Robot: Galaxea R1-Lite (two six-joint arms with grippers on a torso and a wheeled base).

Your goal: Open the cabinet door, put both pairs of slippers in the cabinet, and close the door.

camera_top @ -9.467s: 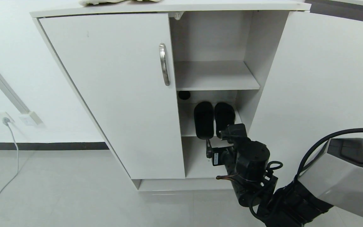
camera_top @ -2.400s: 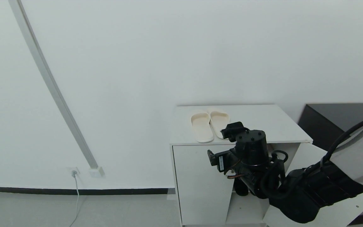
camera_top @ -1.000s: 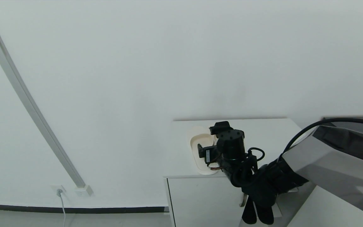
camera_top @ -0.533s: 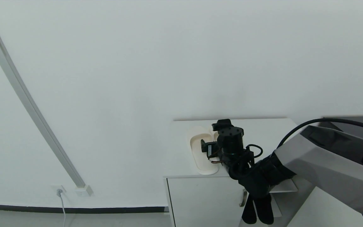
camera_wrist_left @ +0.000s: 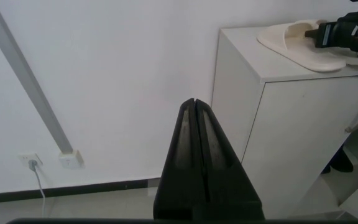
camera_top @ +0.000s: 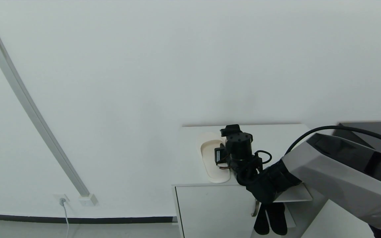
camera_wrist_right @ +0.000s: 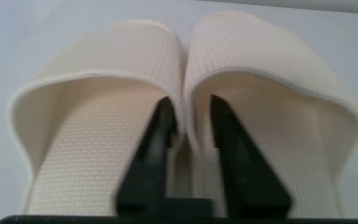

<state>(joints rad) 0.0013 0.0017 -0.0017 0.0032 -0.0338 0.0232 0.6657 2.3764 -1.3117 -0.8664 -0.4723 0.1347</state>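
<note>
While the right gripper (camera_wrist_right: 191,109) rests low on top of the cabinet (camera_top: 276,138), its two fingers (camera_wrist_right: 160,134) are closed on the cream slippers (camera_top: 212,158): one finger lies inside each slipper, and the two inner walls, which touch each other, are pinched between them. The pair lies flat on the cabinet top, near the front edge and toward the left side. From the head view the black wrist covers most of the right slipper of this pair, and the grey forearm crosses in front of the open compartment.

Under the forearm, the black slippers (camera_top: 271,221) lie side by side inside the cabinet, half hidden. The left door (camera_top: 210,211) is closed and its metal handle (camera_top: 254,209) shows just beside the black pair. The right door (camera_top: 329,224) stands open. The left gripper (camera_wrist_left: 194,102) hangs in the air well apart from the cabinet, its fingers pressed together with nothing between them.

Farther out, a slanted grey rail (camera_top: 28,99) runs down the white wall to a wall socket (camera_top: 61,200) with a plug in it, and a dark piece of furniture (camera_top: 375,127) stands to the right of the cabinet.

About ten seconds ago the camera looked down into the cabinet and the right gripper was at the black slippers on the shelf. Since then the camera has risen. In the last second the wrist has pushed a little deeper over the cream pair, which has not left the cabinet top.
</note>
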